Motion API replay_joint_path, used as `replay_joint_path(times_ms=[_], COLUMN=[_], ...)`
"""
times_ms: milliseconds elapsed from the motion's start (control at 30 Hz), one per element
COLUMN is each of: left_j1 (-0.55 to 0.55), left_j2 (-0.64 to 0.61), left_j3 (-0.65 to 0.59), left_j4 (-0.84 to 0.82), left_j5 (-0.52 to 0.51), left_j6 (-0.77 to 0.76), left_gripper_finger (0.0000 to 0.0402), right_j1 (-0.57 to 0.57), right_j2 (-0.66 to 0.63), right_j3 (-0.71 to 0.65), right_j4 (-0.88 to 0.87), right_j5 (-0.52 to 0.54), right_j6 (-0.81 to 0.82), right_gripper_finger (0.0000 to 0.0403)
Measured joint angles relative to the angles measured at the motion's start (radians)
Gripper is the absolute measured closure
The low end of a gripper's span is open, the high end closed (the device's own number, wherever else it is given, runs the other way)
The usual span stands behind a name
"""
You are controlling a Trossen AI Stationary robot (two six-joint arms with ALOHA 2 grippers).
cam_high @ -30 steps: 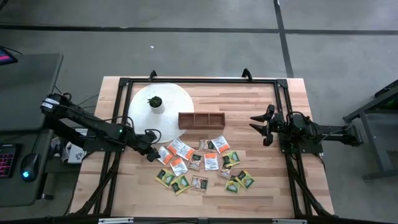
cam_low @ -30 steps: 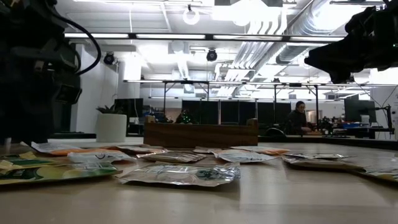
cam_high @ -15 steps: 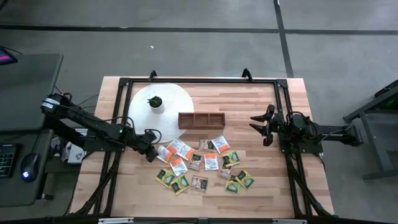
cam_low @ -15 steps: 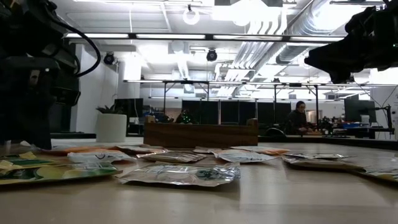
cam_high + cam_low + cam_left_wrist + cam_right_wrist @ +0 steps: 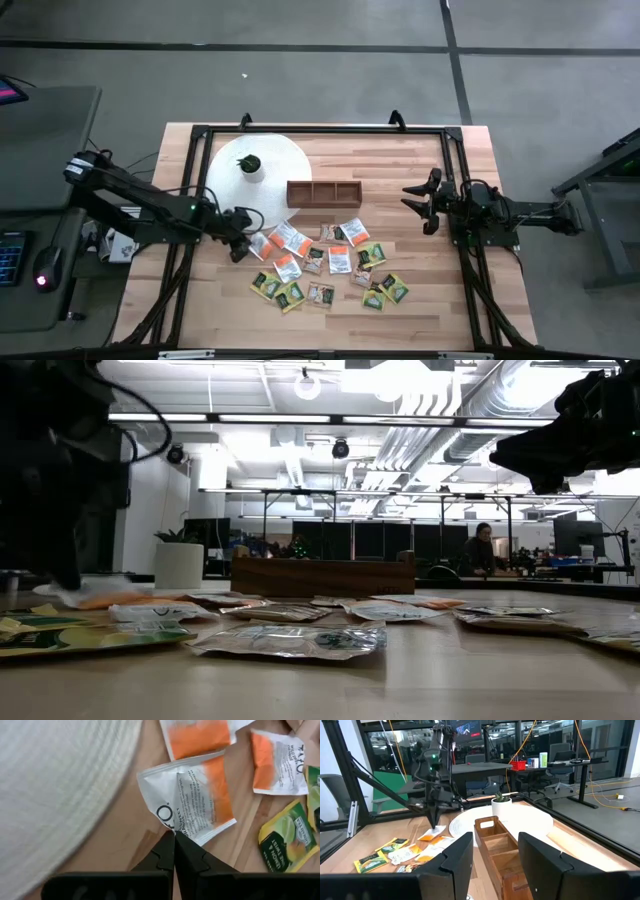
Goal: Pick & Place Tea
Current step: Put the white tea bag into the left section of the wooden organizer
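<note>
So we've barely begun: the left gripper (image 5: 174, 836) is pinched shut on the corner of one orange-and-white sachet (image 5: 192, 802) at the heap's edge, beside the white disc (image 5: 262, 172). The other sachets (image 5: 335, 260) lie loose on the table (image 5: 440, 300) — none boxed. The wooden box (image 5: 323, 192), 3 compartments, looks empty. The right gripper (image 5: 417, 201) waits w/ fingers apart, holding nothing.

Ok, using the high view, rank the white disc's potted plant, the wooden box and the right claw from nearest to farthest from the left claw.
1. Potted plant, on the white disc, up-table from the left claw.
2. Wooden box, mid-table, toward the right arm.
3. Right claw, far across the table, open above bare wood.
</note>
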State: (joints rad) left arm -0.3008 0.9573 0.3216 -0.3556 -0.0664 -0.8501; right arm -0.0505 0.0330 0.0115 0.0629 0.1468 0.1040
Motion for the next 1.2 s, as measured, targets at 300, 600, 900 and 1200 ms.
replay_joint_path(times_ms=[300,600,900,1200], left_j1=[0.0,0.001,0.043,0.11], left_j2=[-0.045,0.128,0.417,0.627], left_j3=[0.31,0.628,0.882,1.028], left_j4=[-0.417,-0.677,-0.782,-0.772], left_j5=[-0.212,-0.41,-0.607,-0.695], left_j6=[0.28,0.621,0.855,0.958], left_gripper_finger=[0.0401,0.0401,0.0401,0.0401], right_j1=[0.0,0.0,0.0,0.0], right_j2=[0.0,0.0,0.0,0.0], right_j3=[0.0,0.0,0.0,0.0], right_j4=[0.001,0.001,0.002,0.001], right_j5=[0.0,0.0,0.0,0.0], right_j6=[0.0,0.0,0.0,0.0], right_gripper_finger=[0.025,0.025,0.025,0.025])
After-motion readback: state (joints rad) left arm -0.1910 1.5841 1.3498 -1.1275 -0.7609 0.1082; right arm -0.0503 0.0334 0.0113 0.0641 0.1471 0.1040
